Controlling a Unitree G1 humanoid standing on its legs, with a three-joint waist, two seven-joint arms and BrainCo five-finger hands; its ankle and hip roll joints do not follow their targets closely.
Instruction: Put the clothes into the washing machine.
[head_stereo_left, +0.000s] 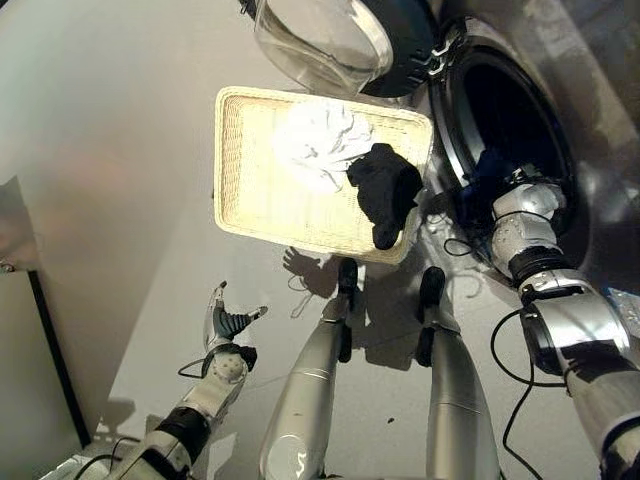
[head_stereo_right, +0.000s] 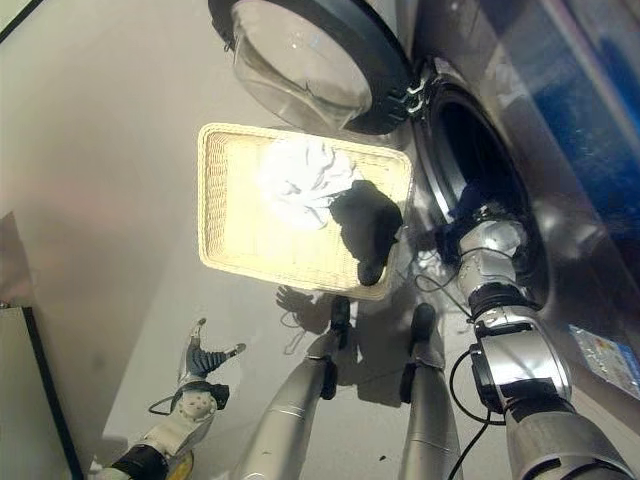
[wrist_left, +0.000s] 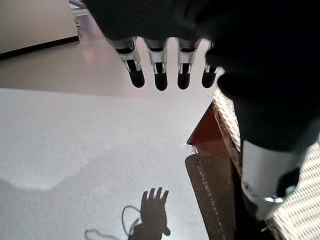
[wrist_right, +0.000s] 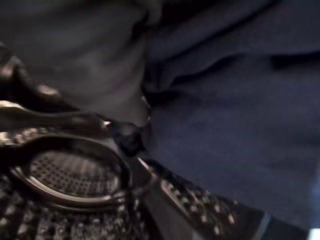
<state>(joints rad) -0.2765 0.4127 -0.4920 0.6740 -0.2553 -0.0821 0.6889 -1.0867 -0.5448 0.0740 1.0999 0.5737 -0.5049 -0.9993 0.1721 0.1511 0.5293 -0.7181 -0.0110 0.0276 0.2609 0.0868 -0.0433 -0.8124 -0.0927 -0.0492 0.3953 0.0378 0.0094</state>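
Right hand (head_stereo_left: 497, 178) inside washing machine (head_stereo_left: 560, 120) drum with dark blue garment (wrist_right: 235, 115); grip unreadable. Left hand (head_stereo_left: 228, 325) hangs spread, empty. Next: withdraw, fetch black garment (head_stereo_left: 385, 190) from wicker basket (head_stereo_left: 235, 150).

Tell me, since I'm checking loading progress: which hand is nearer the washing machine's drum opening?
Right. The right hand reaches into the drum opening with a dark blue garment at it; the left hand hangs open over the floor, on the near side of the basket.
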